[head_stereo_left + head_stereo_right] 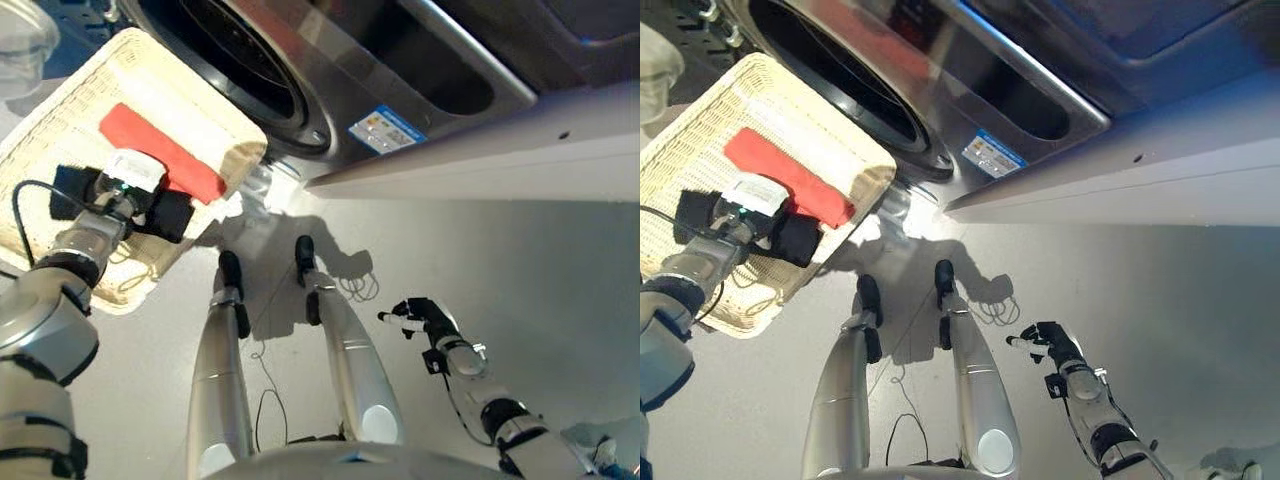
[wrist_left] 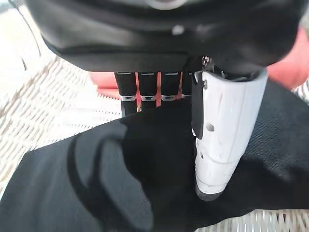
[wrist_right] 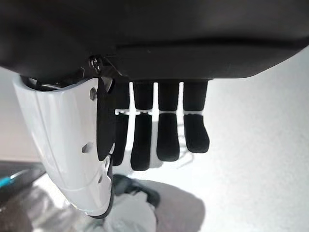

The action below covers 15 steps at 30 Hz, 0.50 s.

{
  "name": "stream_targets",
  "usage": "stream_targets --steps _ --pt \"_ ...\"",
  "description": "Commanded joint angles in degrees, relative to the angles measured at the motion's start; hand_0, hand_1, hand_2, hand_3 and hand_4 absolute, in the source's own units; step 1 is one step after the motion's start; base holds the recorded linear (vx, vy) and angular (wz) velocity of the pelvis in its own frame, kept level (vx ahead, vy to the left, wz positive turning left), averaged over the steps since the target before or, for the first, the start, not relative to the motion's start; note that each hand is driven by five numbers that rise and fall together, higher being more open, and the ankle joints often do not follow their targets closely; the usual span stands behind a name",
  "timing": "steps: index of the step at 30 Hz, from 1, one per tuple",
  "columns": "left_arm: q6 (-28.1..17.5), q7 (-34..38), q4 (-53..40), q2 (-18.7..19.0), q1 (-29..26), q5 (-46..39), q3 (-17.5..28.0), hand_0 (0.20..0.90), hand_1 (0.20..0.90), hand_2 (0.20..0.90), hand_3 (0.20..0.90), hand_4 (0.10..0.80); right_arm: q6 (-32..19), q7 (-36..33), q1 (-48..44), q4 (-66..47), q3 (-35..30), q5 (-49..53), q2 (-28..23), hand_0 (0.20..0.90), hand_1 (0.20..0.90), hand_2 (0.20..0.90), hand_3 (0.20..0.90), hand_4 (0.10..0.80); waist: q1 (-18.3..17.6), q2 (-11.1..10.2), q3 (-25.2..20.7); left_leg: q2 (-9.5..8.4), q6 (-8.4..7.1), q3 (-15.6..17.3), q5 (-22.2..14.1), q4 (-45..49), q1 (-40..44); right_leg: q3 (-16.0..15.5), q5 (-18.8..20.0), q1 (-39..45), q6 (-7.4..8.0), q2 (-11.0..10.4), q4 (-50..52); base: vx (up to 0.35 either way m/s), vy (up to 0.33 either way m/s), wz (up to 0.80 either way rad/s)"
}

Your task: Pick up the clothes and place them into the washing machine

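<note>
I can find only one printed thing: a small blue and white sticker (image 1: 386, 128) on the grey front panel of the washing machine (image 1: 420, 90), just right of the round door opening and above the floor. It carries a few coloured squares and lines of print, but none of it is legible to me from the head views. I see no numbers, signs or other labels I can read anywhere else, including the two wrist views.

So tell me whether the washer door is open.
Open: the washer drum mouth shows dark and uncovered beside the basket.
</note>
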Motion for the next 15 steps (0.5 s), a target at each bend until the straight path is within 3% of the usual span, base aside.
stream_targets --steps 1,15 --pt "-0.2 -4.3 4.7 -1.6 7.6 -1.1 0.1 0.2 0.2 0.2 0.2 0.3 0.8 0.5 2.0 1.0 -0.1 1.8 -7.7 0.9 0.9 0.9 0.9 0.8 0.4 1.0 -0.9 -1.15 -3.47 -3.1 1.4 -3.0 -2.0 -2.6 0.9 3.4 0.98 0.2 -4.3 0.0 0.0 0.0" --pt "0.3 -3.9 6.3 -2.7 11.4 -4.4 4.6 0.2 0.2 0.2 0.2 0.3 1.3 1.5 2.6 -0.2 -0.9 0.1 -8.5 0.9 0.9 0.9 0.9 0.8 0.7 1.1 -2.3 -1.45 -4.35 -2.6 3.8 -9.9 4.5 -2.3 2.9 8.9 1.42 0.2 -9.0 0.01 -0.001 -0.05"
